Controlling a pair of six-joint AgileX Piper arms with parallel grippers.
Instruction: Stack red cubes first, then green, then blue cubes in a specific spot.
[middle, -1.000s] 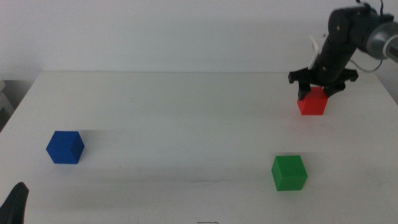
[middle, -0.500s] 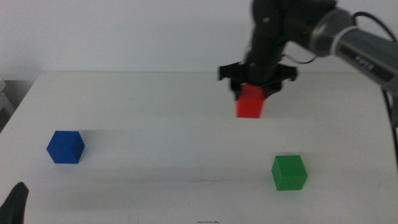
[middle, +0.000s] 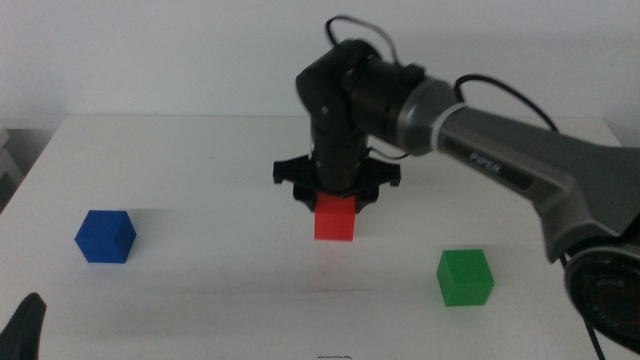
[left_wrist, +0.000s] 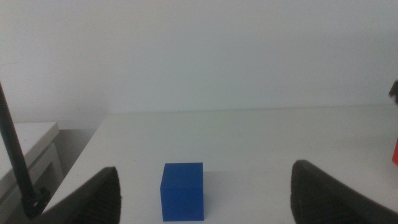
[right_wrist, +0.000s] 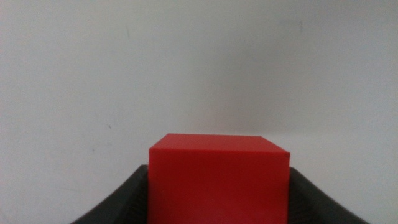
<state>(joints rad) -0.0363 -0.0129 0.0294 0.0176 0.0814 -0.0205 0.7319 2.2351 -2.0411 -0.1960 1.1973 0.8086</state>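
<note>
Red cube (middle: 334, 219) carried leftward, matte, gripped by right tool (middle: 335, 200).

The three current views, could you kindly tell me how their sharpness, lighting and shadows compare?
Middle view: sharp and evenly lit, with a faint soft shadow beside the small matte blue cube. Left wrist view: soft, that cube is fairly crisp but the open left hand blurs at the bottom edge. Right wrist view: the small matte red cube fills the foreground in the right hand, slightly soft, with no glare.

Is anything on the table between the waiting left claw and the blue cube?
Nothing visible. In the left wrist view, the blue cube sits on bare white table ahead of the open left claw.
</note>
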